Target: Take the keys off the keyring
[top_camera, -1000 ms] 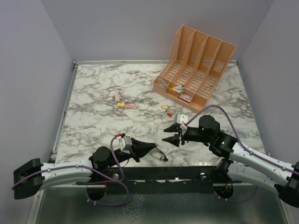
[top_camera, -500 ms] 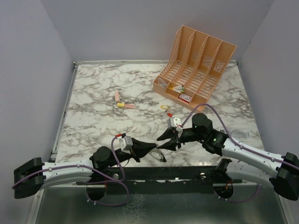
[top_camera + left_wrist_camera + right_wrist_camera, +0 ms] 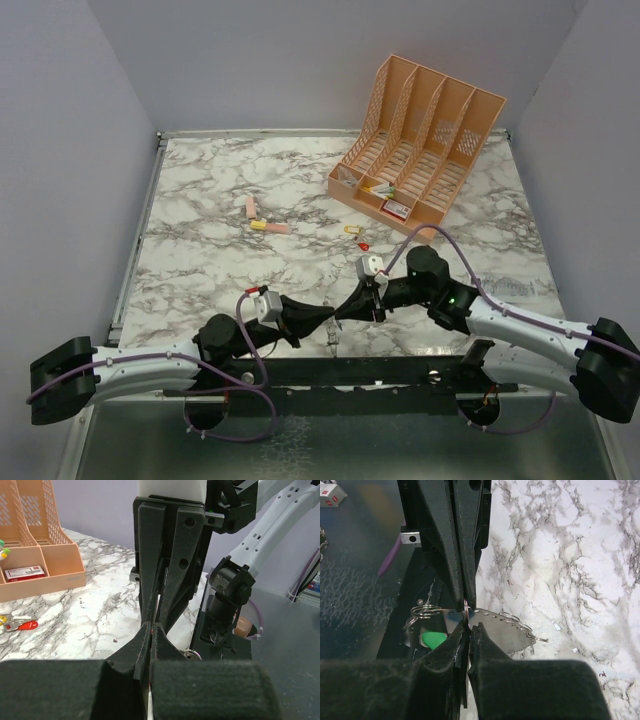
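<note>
Your left pincer is clamped shut on the keyring and holds it in the air at the near edge of the tabletop. Your right pincer is pinched to a slit on the same rim, tip to tip with the left, at a small wire loop. I cannot tell whether the loop itself is caught.

Hold the left firm and draw the right along the loop's coil. A straight pull will likely only twist the plate.

Count:
- 1 keyring
- 1 green tag
- roughly 3 more loops
- the keys are too hidden to number

On the tabletop:
- 2 marker pens
- 1 yellow piece and 1 red piece, probably keys already off
- 1 peach organiser
</note>
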You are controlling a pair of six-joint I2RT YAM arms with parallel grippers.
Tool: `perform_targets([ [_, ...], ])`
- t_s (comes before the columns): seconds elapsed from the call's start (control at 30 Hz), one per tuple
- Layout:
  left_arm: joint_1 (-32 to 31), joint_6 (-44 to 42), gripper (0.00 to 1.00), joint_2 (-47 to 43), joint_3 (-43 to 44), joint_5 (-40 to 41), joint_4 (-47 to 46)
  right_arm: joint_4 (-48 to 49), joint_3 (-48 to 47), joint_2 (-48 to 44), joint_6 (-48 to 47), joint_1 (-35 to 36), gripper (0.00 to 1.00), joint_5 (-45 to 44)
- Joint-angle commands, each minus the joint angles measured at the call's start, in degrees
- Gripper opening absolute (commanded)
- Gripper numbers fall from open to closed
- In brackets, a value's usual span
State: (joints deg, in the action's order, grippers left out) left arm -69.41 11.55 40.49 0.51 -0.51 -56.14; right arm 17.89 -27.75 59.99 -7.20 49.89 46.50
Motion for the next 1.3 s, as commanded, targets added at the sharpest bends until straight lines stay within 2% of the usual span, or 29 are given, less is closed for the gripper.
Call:
perform_targets([
  [0.0, -0.19, 1.12, 0.0, -0.65, -3.51, 1.45, -5.09, 2.75, 1.81, -1.91, 0.69, -0.67, 0.04, 1.5],
  [0.07, -0.2, 1.11, 0.0, 0.04, -3.27, 1.04, -5.11, 2.92, 1.74, -2.21, 0.78, -0.68, 0.03, 1.88],
  [0.2, -0.19, 1.19, 0.0, 1.18, -2.86, 0.6, -5.43, 3.3, 1.56, -2.24, 1.11, -0.69, 0.09, 2.92],
  [0.3, -0.2, 1.28, 0.0, 1.93, -2.58, 0.6, -5.49, 4.04, 1.64, -2.15, 1.39, -0.71, 0.01, 3.41],
  [0.4, -0.2, 1.58, 0.0, 2.05, -2.52, 1.32, -5.43, 2.42, 1.16, -2.2, 0.83, -0.67, 0.01, 2.13],
  [0.47, -0.16, 2.07, 0.04, 1.35, -2.49, 2.48, -4.59, -0.24, 0.43, -2.48, -0.12, -0.81, 0.0, 0.92],
  [0.6, -0.2, 2.71, 0.2, -0.88, -0.82, 5.13, 1.98, -5.76, -1.11, -3.67, -1.98, -0.85, 0.0, -0.98],
  [0.77, -0.19, 3.94, 0.33, -2.9, 2.3, 6.91, 10.28, -9.76, -2.4, -4.39, -3.46, -0.88, 0.01, -2.28],
  [0.9, -0.16, 4.86, 0.35, -3.85, 5.72, 7.35, 18.35, -11.03, -3.18, -3.39, -4.11, -0.94, 0.0, -2.38],
  [1.03, -0.2, 4.75, 0.4, -4.45, 10.1, 6.29, 27.68, -11.61, -3.83, -3.19, -4.22, -1.1, 0.0, -3.24],
  [1.17, -0.2, 4.44, 0.41, -5.09, 12.25, 5.84, 31.76, -13.21, -5.03, -4.28, -4.48, -1.02, 0.0, -5.05],
  [1.27, -0.2, 5.06, 0.43, -5.09, 12.15, 8.48, 32.54, -13.95, -5.11, -4.7, -4.15, -1.19, 0.0, -8.61],
])
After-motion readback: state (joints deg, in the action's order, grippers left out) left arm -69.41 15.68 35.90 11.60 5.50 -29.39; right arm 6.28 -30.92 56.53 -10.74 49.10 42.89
